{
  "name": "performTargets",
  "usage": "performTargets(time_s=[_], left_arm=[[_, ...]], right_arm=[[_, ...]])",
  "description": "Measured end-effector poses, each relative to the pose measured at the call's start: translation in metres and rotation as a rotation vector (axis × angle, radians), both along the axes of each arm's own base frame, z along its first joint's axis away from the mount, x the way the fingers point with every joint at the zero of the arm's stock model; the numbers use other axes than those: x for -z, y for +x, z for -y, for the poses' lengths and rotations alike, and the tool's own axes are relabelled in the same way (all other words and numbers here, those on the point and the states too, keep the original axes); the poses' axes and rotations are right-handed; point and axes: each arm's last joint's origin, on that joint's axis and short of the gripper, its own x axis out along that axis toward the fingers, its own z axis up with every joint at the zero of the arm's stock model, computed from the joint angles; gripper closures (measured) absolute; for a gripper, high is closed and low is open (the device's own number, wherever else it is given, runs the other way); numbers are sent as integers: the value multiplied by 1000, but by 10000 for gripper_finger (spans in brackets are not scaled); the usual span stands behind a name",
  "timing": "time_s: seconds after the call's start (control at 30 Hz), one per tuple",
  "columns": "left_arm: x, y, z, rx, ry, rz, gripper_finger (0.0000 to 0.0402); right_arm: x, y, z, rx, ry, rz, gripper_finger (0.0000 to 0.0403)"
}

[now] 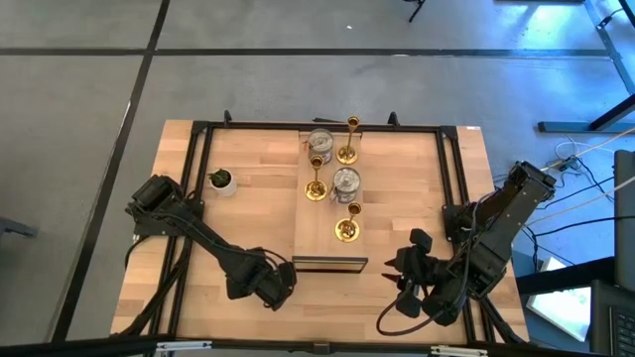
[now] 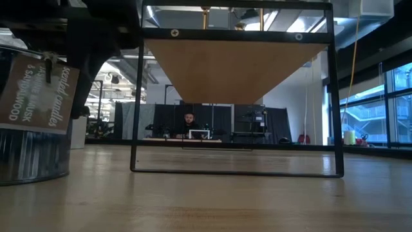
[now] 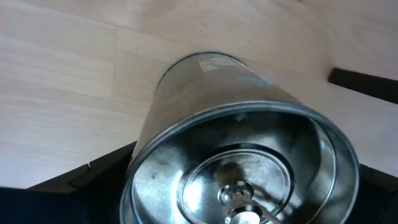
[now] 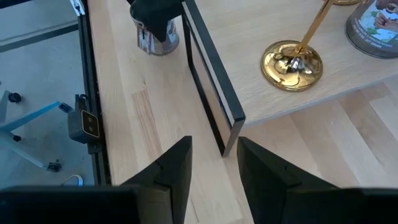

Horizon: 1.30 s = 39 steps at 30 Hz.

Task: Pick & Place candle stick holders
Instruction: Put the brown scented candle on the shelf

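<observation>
A squat silvery cup (image 3: 242, 137) stands on its base on the table, just left of the wooden board's near end; a paper label hangs on it (image 2: 38, 96). My left gripper (image 1: 270, 286) points down over it, open, one finger on each side of the cup (image 4: 157, 38). Three slim gold holders (image 1: 315, 183) (image 1: 347, 144) (image 1: 347, 223) and two more silvery cups (image 1: 320, 142) (image 1: 345, 181) stand on the raised board (image 1: 317, 238). My right gripper (image 4: 214, 165) hovers open and empty above the table by the board's near right corner (image 1: 402, 270). My left gripper comes at the silvery cup from above, its fingers (image 3: 93, 180) beside the cup's wall near the rim (image 3: 140, 155). Whether the fingers touch the wall, I cannot tell. The cup stands upright on the table.
The board rests on a black frame (image 2: 235, 171) raised above the table. A tiny green potted plant (image 1: 221, 180) stands at the left. Black rails (image 1: 198, 169) run along the table's sides. Bare wood lies left and right of the board.
</observation>
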Motion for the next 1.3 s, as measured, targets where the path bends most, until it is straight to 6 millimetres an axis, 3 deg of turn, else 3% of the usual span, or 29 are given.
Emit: performTargets(time_s=[0.17,0.53,0.77,0.97,1.3], left_arm=[[0,0,0,-11,5,4,2],[0,6,-15,41,198,76,2],[0,9,-19,108,148,39,2],[2,13,-25,117,253,74,2],[3,13,-25,249,170,22,2]], right_arm=[[0,0,0,0,3,2,273],[0,0,0,0,3,3,273],[0,0,0,-1,1,1,273],[0,0,0,-1,1,1,273],[0,-1,1,-1,-8,-6,273]])
